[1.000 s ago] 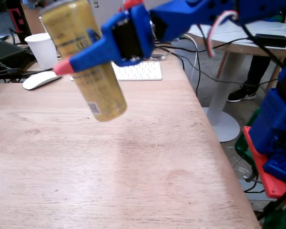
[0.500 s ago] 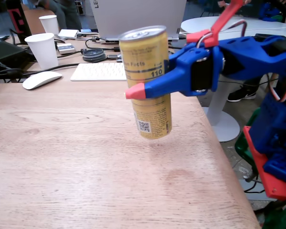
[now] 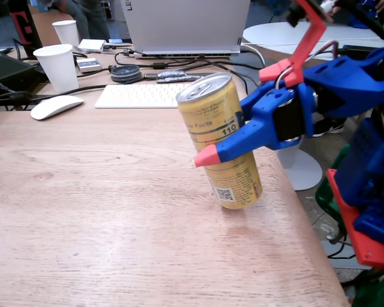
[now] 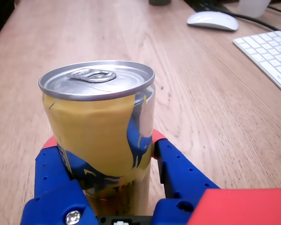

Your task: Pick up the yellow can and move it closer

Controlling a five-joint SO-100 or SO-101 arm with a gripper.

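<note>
A: What was the state of the fingers [image 3: 225, 155]?
B: They pinched the yellow can [image 3: 223, 137] at mid-body, one finger on each side in the wrist view [image 4: 101, 140].
A: And the can's position?
B: Between the fingers, top tilted left in the fixed view, base at the table [image 3: 115, 224] surface; contact could not be confirmed.

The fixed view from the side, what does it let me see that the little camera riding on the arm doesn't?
Only the fixed view shows the can's label with "110" and QR code, its tilt, its base low at the table, the paper cups, the laptop and the blue arm. Only the wrist view shows the silver pull-tab top head-on and both fingers hugging the can's sides. Both show the yellow can in the pincer, plus the keyboard and mouse.
</note>
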